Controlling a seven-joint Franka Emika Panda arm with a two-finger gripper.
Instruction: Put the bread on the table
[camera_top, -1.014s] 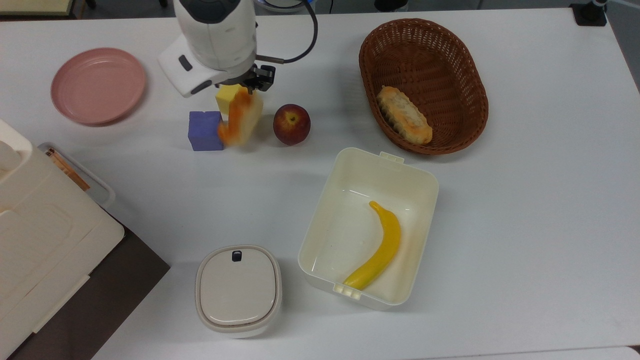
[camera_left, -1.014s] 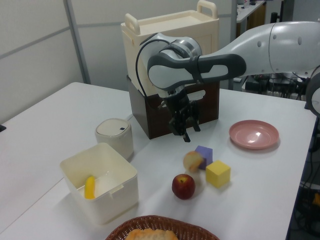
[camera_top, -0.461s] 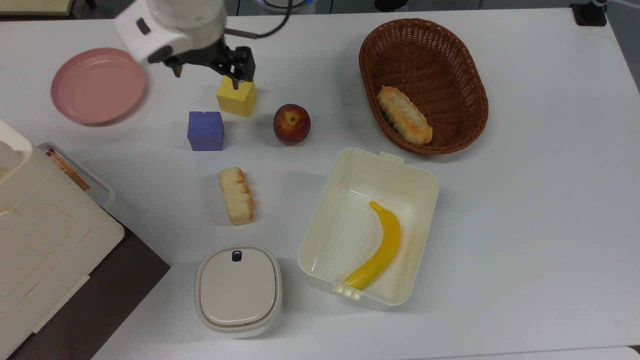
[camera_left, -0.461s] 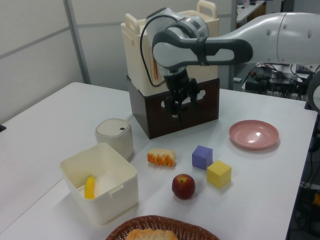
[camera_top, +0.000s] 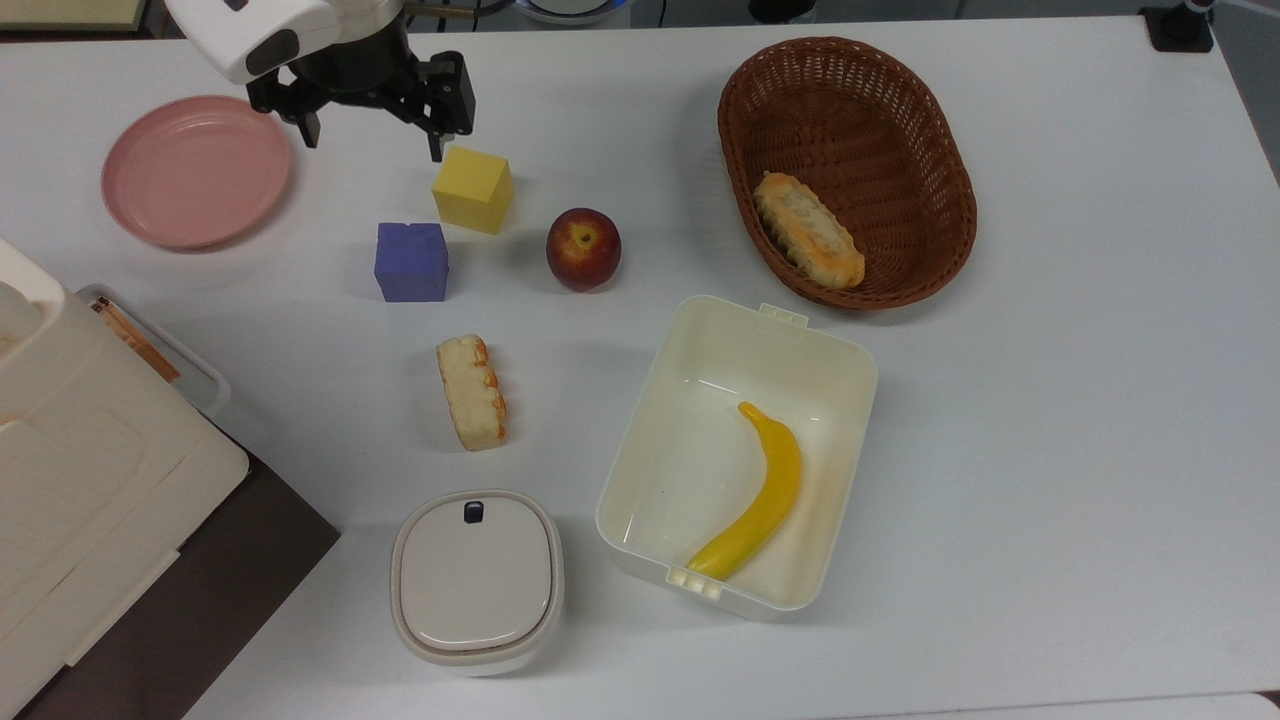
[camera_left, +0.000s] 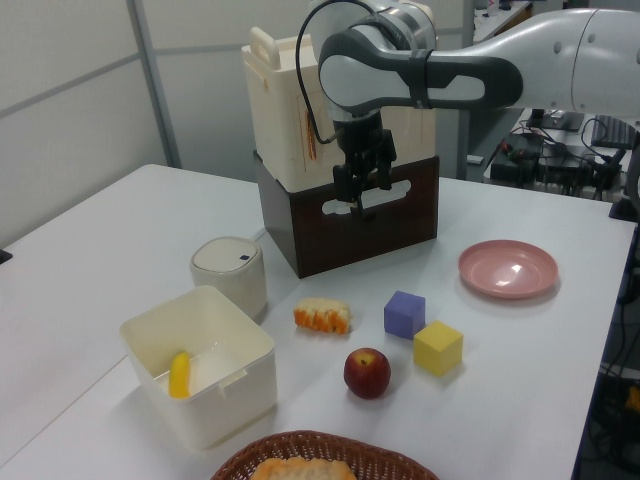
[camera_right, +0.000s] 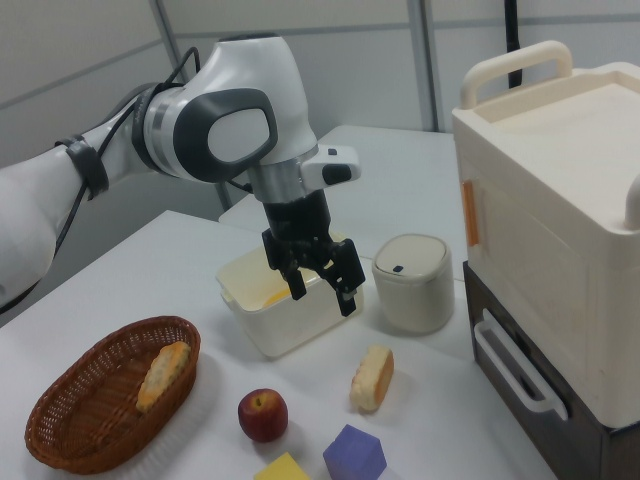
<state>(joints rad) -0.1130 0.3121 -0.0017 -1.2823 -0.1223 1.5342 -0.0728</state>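
One short bun, the bread (camera_top: 471, 392), is lying flat on the table (camera_top: 1050, 420) with its orange-glazed side facing the top view's right, sitting between the purple cube (camera_top: 410, 261) and the lidded white canister (camera_top: 476, 581), well apart from both. Nothing is touching it. The gripper (camera_top: 372, 125) is hanging above the table between the pink plate (camera_top: 195, 170) and the yellow cube (camera_top: 473, 189), its two fingers spread wide and holding nothing. A peach (camera_top: 583, 248) is sitting just beside the yellow cube, and a longer loaf (camera_top: 808, 229) is resting inside the wicker basket (camera_top: 930, 130).
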